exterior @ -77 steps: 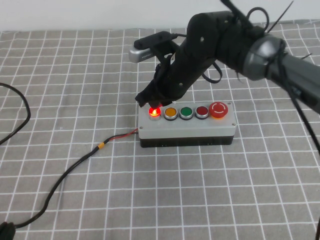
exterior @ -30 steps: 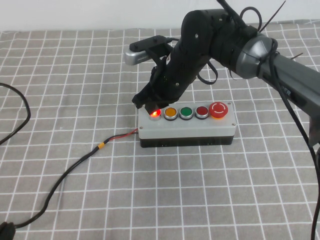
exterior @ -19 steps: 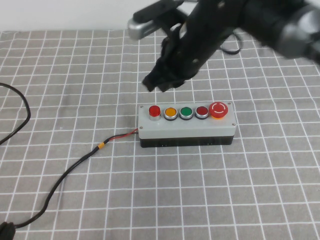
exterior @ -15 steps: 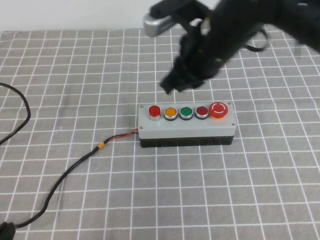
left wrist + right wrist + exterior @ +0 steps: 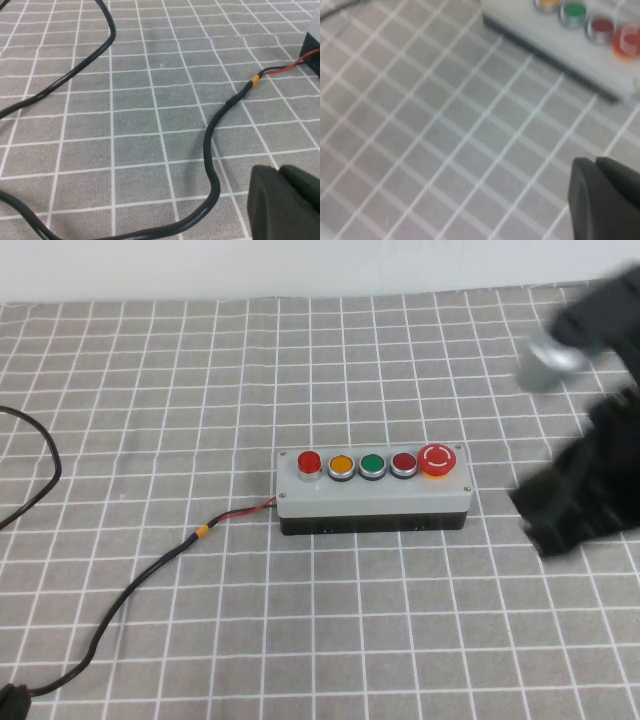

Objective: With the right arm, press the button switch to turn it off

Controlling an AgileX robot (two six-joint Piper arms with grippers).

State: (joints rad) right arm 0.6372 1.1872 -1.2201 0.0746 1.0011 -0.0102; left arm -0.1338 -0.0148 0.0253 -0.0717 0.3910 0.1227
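Note:
The button switch (image 5: 309,461) is the small red round button at the left end of the grey five-button box (image 5: 373,493), and it is not lit. My right arm is a dark blur at the right edge of the high view. Its gripper (image 5: 560,515) hangs well to the right of the box, touching nothing. The right wrist view has that gripper (image 5: 594,164) shut and empty over the checked cloth, with the box (image 5: 555,35) beyond it and the button switch out of frame. My left gripper (image 5: 277,172) is shut and empty beside a black cable (image 5: 212,150).
On the box, right of the switch, sit an orange button (image 5: 341,465), a green button (image 5: 372,464), a dark red button (image 5: 403,463) and a big red mushroom button (image 5: 438,459). A black cable (image 5: 150,575) with red wire runs from the box's left end to the front left.
My right gripper was pressing the lit button switch. It lifted off, the light went out, and the arm swung up and away to the right of the box.

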